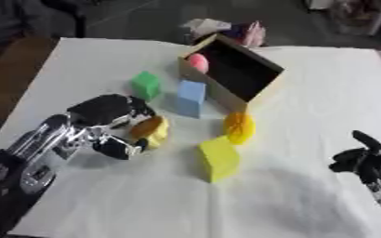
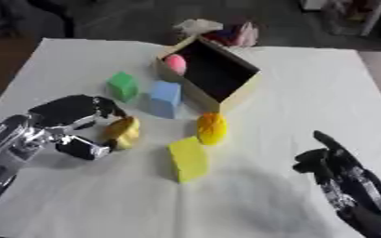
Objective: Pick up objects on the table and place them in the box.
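My left hand reaches in from the lower left, its fingers and thumb curled round a yellow-orange object on the white cloth. A yellow block stands just right of it, and an orange-yellow round piece lies beside the box's near corner. A blue block and a green block stand left of the box. The cardboard box has a dark inside, with a pink ball at its left end. My right hand hangs still above the table at the lower right, fingers relaxed.
The white cloth covers the table. Behind the box, at the far edge, lies a heap of pink, white and dark things. Bare cloth stretches to the right of the box and along the near edge.
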Tool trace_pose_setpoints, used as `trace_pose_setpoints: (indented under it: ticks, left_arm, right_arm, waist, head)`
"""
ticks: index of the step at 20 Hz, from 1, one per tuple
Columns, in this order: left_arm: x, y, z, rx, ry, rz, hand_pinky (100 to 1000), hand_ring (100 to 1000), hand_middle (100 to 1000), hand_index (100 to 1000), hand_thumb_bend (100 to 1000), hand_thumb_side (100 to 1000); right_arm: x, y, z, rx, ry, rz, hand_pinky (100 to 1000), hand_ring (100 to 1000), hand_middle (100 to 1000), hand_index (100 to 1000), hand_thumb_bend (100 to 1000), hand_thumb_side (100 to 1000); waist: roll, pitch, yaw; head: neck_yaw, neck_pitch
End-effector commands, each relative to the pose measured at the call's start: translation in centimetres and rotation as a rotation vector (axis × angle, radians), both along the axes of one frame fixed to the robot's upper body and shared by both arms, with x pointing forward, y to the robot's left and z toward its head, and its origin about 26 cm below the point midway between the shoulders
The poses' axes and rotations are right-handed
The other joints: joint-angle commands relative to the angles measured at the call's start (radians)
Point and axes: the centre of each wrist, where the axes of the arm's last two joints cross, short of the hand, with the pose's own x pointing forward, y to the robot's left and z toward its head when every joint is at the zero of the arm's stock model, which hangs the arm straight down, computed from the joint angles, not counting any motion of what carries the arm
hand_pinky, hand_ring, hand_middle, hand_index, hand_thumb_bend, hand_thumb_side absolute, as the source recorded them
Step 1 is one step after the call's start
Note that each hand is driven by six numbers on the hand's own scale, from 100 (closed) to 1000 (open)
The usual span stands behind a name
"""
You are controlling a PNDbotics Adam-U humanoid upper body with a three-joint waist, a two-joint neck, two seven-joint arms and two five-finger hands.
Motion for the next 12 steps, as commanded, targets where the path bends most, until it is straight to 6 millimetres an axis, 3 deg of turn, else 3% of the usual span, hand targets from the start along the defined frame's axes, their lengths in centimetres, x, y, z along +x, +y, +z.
trace_pose_setpoints:
  ticks: [1, 3, 8, 12]
  left_arm:
    - [0.15, 0.17, 0.59, 0.0, 0.003, -0.004, 775, 713, 745, 874, 208, 308]
    - [0.19, 0.13, 0.36, -0.002, 0.031, -0.014, 775, 713, 747, 876, 201, 306]
    - [0.28, 0.1, -0.29, 0.004, 0.119, -0.052, 796, 735, 774, 895, 168, 428]
    - [0.37, 0.12, -0.3, 0.01, 0.136, -0.059, 788, 722, 767, 892, 183, 402]
  right_arm:
    - [0.08, -0.39, 0.54, -0.025, -0.019, 0.005, 715, 678, 677, 1000, 100, 619]
    - [0.08, -0.38, 0.54, -0.026, -0.019, 0.006, 715, 678, 677, 1000, 100, 612]
    - [0.08, -0.35, 0.52, -0.029, -0.016, 0.009, 715, 679, 679, 1000, 100, 627]
    - [0.08, -0.33, 0.5, -0.03, -0.014, 0.008, 715, 679, 679, 1000, 100, 629]
  waist:
    - [0.0, -0.015, 0.001]
    - [-0.001, -0.015, 0.001]
    - [-0.001, -0.015, 0.0]
    - [0.0, -0.015, 0.0]
  head:
    - [0.002, -0.002]
    - [0.002, -0.002]
    - [0.003, -0.002]
    - [0.003, -0.001]
